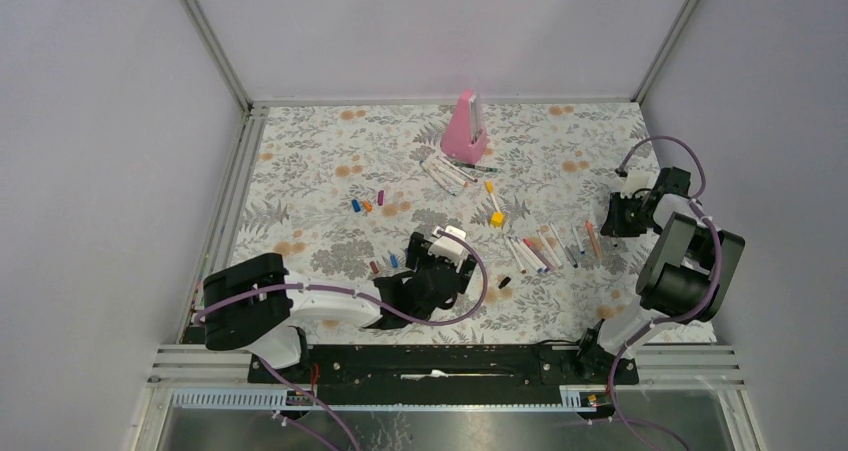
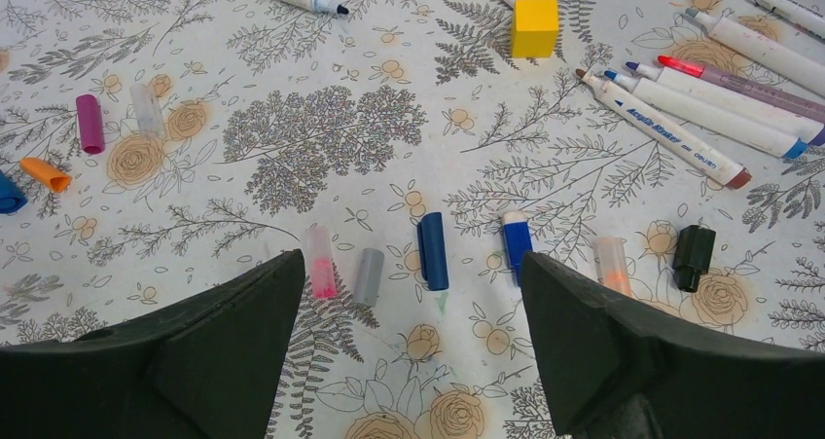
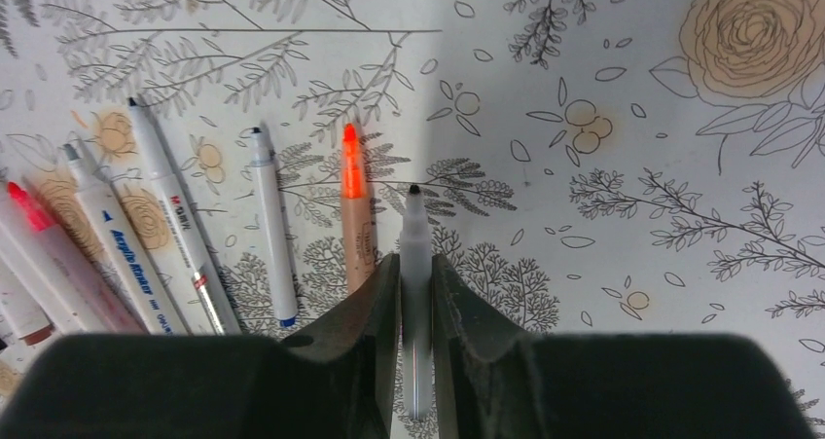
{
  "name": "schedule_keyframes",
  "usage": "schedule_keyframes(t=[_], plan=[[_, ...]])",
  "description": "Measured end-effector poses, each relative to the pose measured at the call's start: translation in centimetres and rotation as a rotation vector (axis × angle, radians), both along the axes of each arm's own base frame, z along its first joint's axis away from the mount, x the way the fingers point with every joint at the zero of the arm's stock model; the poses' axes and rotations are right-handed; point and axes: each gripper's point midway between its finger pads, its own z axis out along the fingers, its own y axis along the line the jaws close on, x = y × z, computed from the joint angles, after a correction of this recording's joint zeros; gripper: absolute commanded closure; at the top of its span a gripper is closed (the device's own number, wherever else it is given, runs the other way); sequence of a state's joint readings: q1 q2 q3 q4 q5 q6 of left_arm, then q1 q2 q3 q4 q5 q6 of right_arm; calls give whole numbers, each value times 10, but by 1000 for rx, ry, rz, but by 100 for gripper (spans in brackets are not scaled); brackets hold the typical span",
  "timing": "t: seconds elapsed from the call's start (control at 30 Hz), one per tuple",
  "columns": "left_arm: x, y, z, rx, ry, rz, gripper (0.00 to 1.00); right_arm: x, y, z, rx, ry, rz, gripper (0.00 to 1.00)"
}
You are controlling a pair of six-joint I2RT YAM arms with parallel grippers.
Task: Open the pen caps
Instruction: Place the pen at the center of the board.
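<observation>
Pinching a thin white uncapped marker barrel between its jaws, the right gripper holds it low at the right, probably to lay it beside the other bared white pens. The left gripper, jaws spread, hovers over loose short coloured plastic pen caps near centre.

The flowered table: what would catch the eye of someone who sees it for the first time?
The tall pink wedge at the far edge of the flowered table stands out most. Loose pen caps lie in a row before the open left gripper, and the right gripper is shut on an uncapped black-tipped pen.
</observation>
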State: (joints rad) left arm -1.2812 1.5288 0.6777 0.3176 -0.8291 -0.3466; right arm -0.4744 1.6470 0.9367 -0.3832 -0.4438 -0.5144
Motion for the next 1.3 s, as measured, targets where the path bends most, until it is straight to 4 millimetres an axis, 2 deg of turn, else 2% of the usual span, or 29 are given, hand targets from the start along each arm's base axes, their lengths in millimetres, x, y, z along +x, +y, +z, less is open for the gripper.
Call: schedule_keyframes(t=[0.17,0.43,0.7,0.83,1.0,1.07,1.2,1.3], plan=[[1,0,2,-5,-6,8,9,-1,-3,-9,-2,32,-7,69],[1,2,5,-10,-10,12,9,-2,-5,-10,-12,46,-15,64],[-2,9,31,-69,-12,19,9,-3,-2,-6,1,45,-15,56],[-6,13,45,-127,7,21,8,2,0,13,2,-16,-7,55],[-15,17,63,-240,45,6,5,11,10,55,7,-158,27,53],[-19,21,67,-281,59,2,1,13,17,68,25,-208,52,52],[-28,35,69,-347,83,1,1,14,38,94,95,-307,122,45],[-31,49,72,-391,88,8,1,14,56,106,146,-359,184,43]])
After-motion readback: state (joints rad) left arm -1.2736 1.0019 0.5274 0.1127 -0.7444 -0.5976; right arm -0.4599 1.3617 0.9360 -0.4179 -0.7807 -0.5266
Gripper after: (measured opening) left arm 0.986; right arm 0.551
